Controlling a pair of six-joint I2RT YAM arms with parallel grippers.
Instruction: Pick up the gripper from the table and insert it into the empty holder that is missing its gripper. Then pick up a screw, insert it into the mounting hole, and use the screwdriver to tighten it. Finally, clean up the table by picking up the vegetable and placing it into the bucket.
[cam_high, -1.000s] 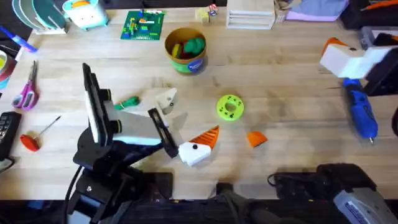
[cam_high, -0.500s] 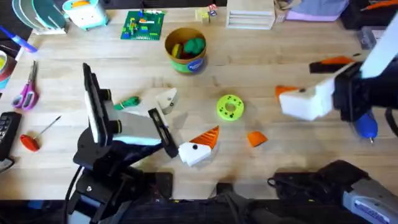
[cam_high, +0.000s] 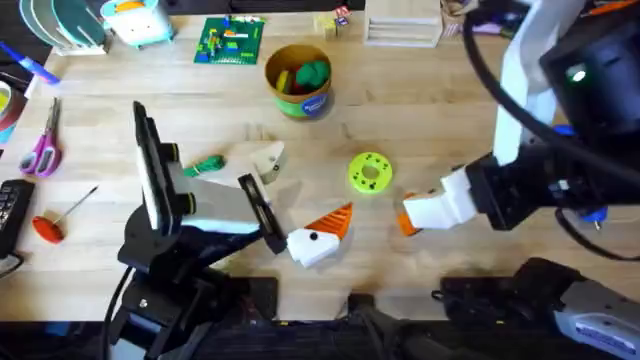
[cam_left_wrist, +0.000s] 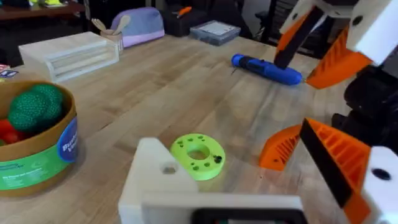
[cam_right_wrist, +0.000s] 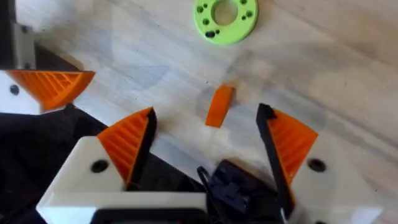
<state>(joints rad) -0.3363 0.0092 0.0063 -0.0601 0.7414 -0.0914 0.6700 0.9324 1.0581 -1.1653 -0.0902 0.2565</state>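
Right gripper, white blocks with orange ribbed pads, fingers spread wide, hovers over the small flat orange plastic wedge gripper at frame centre on the wooden table. Looks light, stiff, thin, likely slippery; pinch across its long flat sides. Beyond, lime-green holed disc, upper centre; left gripper: idle, empty.

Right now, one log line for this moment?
phase: approach | right hand: open, over gripper | left hand: idle | gripper: on table, ungrasped

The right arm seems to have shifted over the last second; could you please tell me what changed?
The right pincer swung from the table's far right edge toward the middle and now hovers open over the loose orange gripper, not touching it. The left pincer, the bucket and the vegetable stayed put.
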